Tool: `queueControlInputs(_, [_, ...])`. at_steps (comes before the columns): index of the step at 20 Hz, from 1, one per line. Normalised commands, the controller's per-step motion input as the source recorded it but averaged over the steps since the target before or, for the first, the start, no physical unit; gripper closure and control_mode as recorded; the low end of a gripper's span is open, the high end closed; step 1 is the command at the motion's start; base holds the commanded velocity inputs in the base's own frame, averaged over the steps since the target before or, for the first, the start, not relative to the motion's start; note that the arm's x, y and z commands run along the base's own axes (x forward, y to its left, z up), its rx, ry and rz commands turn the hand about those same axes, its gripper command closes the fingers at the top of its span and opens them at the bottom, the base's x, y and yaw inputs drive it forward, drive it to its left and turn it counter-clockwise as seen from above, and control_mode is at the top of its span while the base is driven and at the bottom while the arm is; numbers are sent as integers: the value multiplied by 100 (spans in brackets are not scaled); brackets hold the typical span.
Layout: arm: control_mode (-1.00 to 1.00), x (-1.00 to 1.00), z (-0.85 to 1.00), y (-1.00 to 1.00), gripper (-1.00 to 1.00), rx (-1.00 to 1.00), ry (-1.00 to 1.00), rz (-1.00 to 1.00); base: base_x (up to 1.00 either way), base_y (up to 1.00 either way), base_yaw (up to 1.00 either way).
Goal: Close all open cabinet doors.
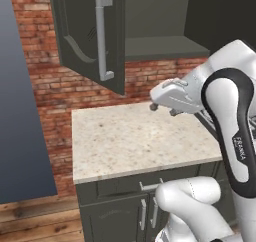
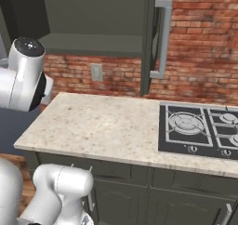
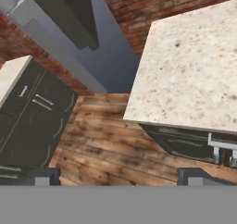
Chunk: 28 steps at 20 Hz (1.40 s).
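Observation:
An upper cabinet stands open above the counter. Its left cabinet door [image 1: 82, 46] swings out from the wall and shows its arched moulding and a vertical silver bar handle [image 1: 103, 38]. In the right base view the right cabinet door [image 2: 148, 38] is seen nearly edge-on, swung out, with its handle [image 2: 162, 38] beside it. Behind the two doors lies the bare cabinet shelf [image 2: 93, 43]. My gripper [image 1: 164, 109] hovers high in front of the counter. It is open with nothing between the fingertips [image 3: 196, 176]. The hand view looks down past the counter corner to the floor.
The speckled stone counter [image 1: 135, 136] has closed lower doors [image 1: 142, 213] and a drawer front under it. A gas stove [image 2: 200, 129] lies right of the counter. A grey wall panel [image 1: 20, 111] stands at the left. Wooden floor [image 3: 102, 135] and more lower cabinets [image 3: 32, 121] lie beyond.

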Motion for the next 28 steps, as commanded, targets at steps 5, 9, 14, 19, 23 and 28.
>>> queueControlInputs(5, [-100, -24, 3, 51, -100, 18, 7, -4, 0, 0, 0])
queueControlInputs(9, [-100, -17, 1, 57, -100, 16, 1, -20, 0, 0, 0])
queueControlInputs(14, [-100, -5, 5, 57, -100, 13, 0, -28, 0, 0, 0])
queueControlInputs(19, [-100, 4, 10, 55, -100, 9, 2, -29, 0, 0, 0])
queueControlInputs(23, [-100, 32, 17, 46, -100, 6, -2, -25, 0, 0, 0])
queueControlInputs(28, [-100, 44, 16, 45, -100, 6, -3, -23, 0, 0, 0])
